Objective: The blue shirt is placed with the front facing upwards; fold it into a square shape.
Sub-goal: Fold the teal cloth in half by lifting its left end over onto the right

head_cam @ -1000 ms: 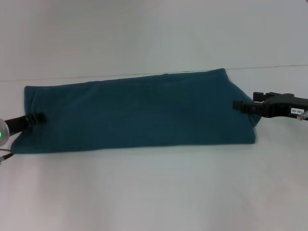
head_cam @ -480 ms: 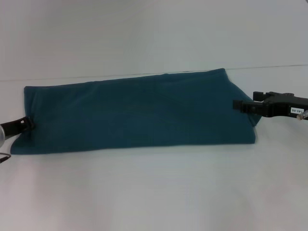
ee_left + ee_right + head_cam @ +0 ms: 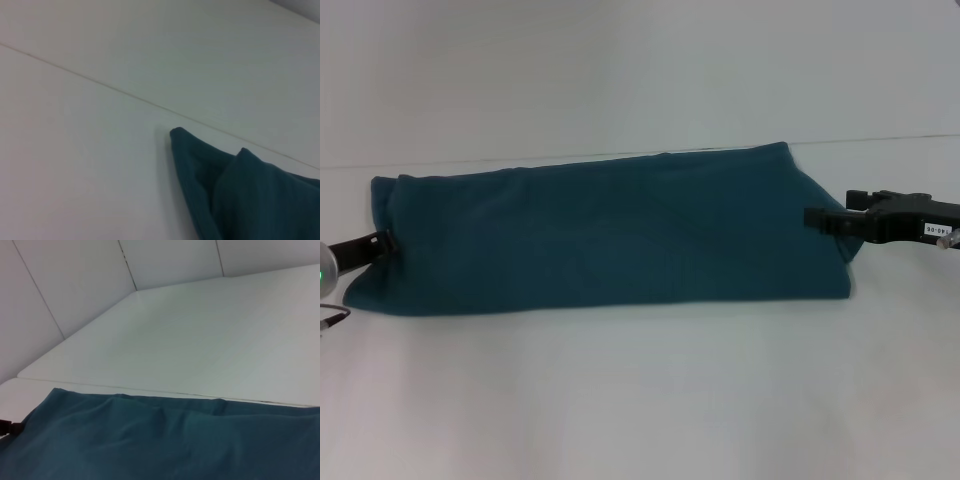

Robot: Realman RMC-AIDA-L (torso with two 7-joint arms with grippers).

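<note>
Blue shirt (image 3: pixel 605 232) lies flat on white table (image 3: pixel 640 400), folded into a long band spanning left to right. Left gripper (image 3: pixel 386 242) at the shirt's left end, tip touching the cloth edge; nearly shut, pinching it. Right gripper (image 3: pixel 812 217) at the right end, low, fingers level over the cloth; opening unclear.

White, smooth table (image 3: pixel 640 400) filling the frame; across its middle, flat, a folded teal-blue cotton shirt (image 3: pixel 610 235).
</note>
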